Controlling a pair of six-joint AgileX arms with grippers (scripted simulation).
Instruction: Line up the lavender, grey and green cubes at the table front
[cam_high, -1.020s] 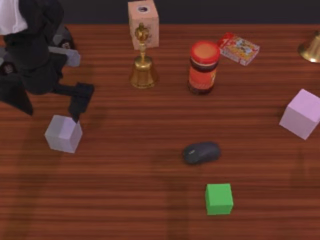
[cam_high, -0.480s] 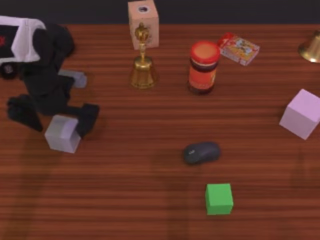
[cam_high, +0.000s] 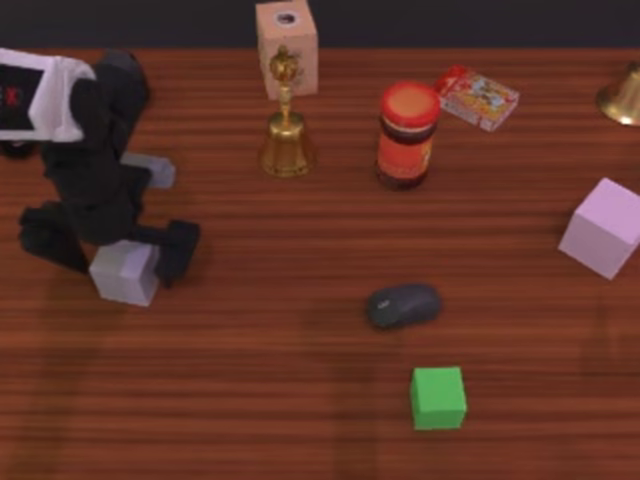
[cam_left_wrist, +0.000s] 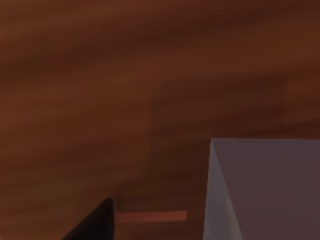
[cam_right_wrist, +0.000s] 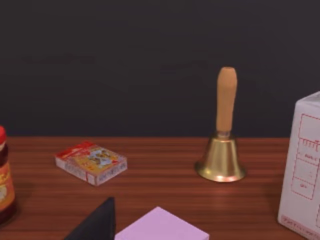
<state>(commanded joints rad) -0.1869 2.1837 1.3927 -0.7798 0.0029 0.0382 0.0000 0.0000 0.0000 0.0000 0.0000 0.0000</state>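
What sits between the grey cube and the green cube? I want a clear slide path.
In the top view only bare table lies between the grey cube and the green cube; the dark mouse sits just above that line.

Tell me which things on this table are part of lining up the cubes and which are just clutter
Part of the job: grey cube, with the left gripper straddling it; lavender cube at the right; green cube near the front; the table.

Lying about: two brass bells, red-lidded jar, card pack, dark mouse, tan-pink block.
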